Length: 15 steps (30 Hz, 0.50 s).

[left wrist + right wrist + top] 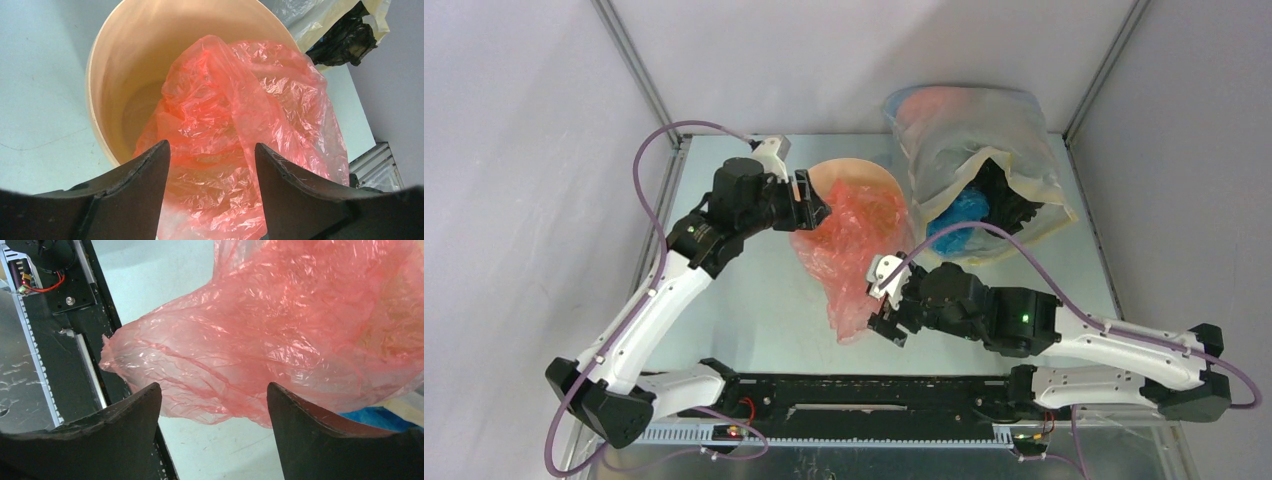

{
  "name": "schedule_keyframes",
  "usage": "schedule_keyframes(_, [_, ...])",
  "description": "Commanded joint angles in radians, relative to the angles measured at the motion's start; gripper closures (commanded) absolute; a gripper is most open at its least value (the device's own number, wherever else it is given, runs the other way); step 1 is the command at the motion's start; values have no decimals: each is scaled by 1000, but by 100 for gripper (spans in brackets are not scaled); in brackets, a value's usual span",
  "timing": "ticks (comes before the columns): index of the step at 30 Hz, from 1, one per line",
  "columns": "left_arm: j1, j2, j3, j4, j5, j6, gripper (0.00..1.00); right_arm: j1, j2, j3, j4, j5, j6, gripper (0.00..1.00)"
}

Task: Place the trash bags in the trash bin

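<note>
The cream trash bin (854, 168) stands at the back middle of the table. A crumpled red trash bag (854, 250) sits partly inside it and spills over the near rim, its tail reaching down onto the table. My left gripper (814, 205) hovers at the bin's left rim, open. In the left wrist view the left gripper (211, 145) frames the red bag (240, 100) inside the bin (100, 65). My right gripper (882, 303) is open beside the bag's tail. In the right wrist view the right gripper (214, 386) has the red bag (280, 325) just beyond its tips.
A big translucent bag (969, 120) leans at the back right, with a blue bag (959, 215) and a black bag (1004, 190) at its mouth. The black mounting rail (874, 400) runs along the near edge. Grey walls close in the table.
</note>
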<state>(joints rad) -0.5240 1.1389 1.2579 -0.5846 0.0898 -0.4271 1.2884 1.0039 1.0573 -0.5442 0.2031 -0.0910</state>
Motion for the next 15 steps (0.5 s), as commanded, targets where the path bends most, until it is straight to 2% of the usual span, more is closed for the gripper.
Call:
schedule_keyframes(1, [-5,-15,40,41,9,7,30,41,-29,0,156,87,-84,23])
schedule_keyframes(3, [-5,3,48,40,10,8,30,56,-21,1,163,101,-100,20])
schedule_keyframes(5, [-5,18,55,40,11,12,30,73,-9,1,165,129,-116,8])
schedule_keyframes(7, [-5,35,63,40,9,18,30,105,8,0,164,176,-146,1])
schedule_keyframes(11, [-4,73,91,28,-7,29,30,213,33,-27,215,344,-239,0])
schedule_keyframes(15, [-3,123,123,11,-3,31,30,256,21,-46,248,400,-268,1])
